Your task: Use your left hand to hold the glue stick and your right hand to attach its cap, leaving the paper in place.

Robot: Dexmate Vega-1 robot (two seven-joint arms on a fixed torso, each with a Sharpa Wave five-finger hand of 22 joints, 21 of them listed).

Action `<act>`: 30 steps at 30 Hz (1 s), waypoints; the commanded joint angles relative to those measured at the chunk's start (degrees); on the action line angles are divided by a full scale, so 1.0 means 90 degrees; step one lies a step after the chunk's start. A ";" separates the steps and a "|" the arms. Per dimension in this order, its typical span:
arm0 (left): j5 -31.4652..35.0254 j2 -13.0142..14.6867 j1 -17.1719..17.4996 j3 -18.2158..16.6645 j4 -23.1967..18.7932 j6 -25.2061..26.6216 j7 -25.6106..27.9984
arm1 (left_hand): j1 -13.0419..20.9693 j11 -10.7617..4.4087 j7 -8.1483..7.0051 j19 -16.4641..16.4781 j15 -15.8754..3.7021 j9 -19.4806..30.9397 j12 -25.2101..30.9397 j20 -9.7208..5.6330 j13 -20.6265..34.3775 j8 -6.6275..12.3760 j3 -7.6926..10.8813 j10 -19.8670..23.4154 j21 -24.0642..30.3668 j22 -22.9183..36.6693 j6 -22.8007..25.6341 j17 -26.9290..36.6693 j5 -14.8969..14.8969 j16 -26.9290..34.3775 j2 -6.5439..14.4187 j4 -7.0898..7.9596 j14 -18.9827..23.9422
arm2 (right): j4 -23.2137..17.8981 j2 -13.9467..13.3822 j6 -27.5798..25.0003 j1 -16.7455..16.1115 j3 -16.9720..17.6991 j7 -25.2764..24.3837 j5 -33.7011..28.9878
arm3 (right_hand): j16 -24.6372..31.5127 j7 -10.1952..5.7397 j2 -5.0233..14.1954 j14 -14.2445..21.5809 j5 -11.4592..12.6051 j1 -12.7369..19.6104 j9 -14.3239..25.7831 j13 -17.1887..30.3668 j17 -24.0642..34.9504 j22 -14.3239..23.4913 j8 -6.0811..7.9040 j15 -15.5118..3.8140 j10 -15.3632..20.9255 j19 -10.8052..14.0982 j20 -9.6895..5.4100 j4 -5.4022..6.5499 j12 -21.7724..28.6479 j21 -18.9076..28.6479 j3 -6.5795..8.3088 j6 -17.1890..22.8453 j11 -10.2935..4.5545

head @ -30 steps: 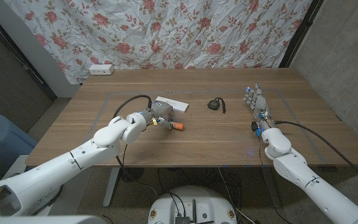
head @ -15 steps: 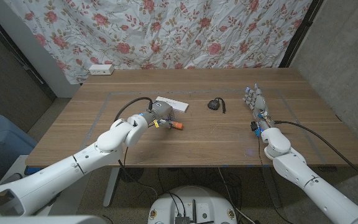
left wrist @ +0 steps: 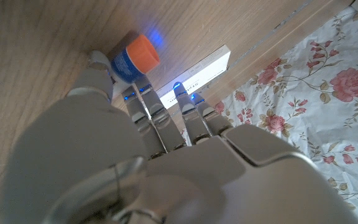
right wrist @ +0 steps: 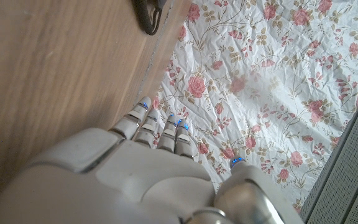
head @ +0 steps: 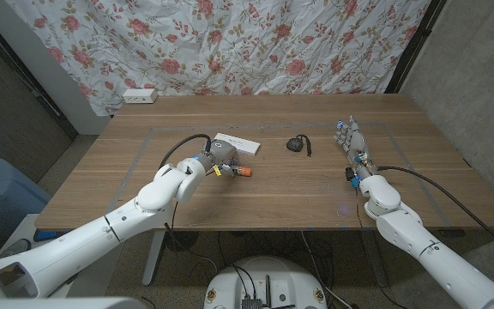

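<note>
Two hands show from the head camera. The left hand [head: 215, 159] sits over the glue stick [head: 243, 172], whose orange end pokes out at the hand's 4 o'clock; the fingers curl round the stick, though whether they truly grip it cannot be told here. The white paper [head: 237, 143] lies just beyond the hand, at its 1 o'clock. The black cap [head: 297, 144] lies well apart from the stick, at its 2 o'clock. The right hand [head: 350, 137] stands on its edge, fingers straight and together, holding nothing, with the cap at its 9 o'clock.

In the left wrist view, the fingers [left wrist: 143, 106] reach down beside the blue-and-orange glue stick [left wrist: 135, 58], touching it; the paper [left wrist: 201, 72] lies just past them.

In the right wrist view, the right hand [right wrist: 154, 134] has its fingers extended, nothing between them, and the cap [right wrist: 148, 12] lies far ahead on the table [right wrist: 55, 81].
</note>
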 commanded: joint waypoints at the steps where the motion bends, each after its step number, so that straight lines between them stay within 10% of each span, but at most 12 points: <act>1: 0.0281 -0.0106 0.0026 0.0048 -0.0069 0.0354 -0.0288 | -0.0038 0.0002 0.0080 -0.0050 -0.0912 -0.0014 -0.0015 0.0109 0.0003 -0.0031 -0.0057 -0.0314 0.0012 0.0025 -0.0352 -0.0006 -0.0042 -0.0013 -0.0164 0.0002 -0.0126 | 0.0035 -0.0009 -0.0081 0.0087 -0.0051 0.0042 -0.0015 | -0.0007 0.0010 0.0431 0.0031 -0.0010 -0.0033 -0.0006 0.0011 0.0027 -0.0001 0.0044 0.0069 0.0007 -0.0006 0.0042 0.0024 0.0000 -0.0015 0.0030 0.0037 -0.0025; 30: 0.0636 -0.0181 0.0117 0.0047 -0.0329 0.0804 -0.0990 | -0.0785 0.0047 0.0390 -0.0663 -0.0521 -0.0097 -0.0023 0.0313 -0.0013 -0.0029 -0.0277 -0.2377 -0.0044 0.0026 -0.2096 0.0001 -0.0158 -0.0071 -0.0466 0.0126 -0.1150 | -0.0056 -0.0005 -0.0061 -0.0028 -0.0053 -0.0059 -0.0037 | -0.0009 -0.0104 0.0408 0.0011 -0.0047 -0.0084 -0.0003 0.0013 0.0079 0.0003 0.0038 0.0144 -0.0007 -0.0060 0.0112 0.0044 -0.0001 -0.0016 0.0058 0.0037 0.0008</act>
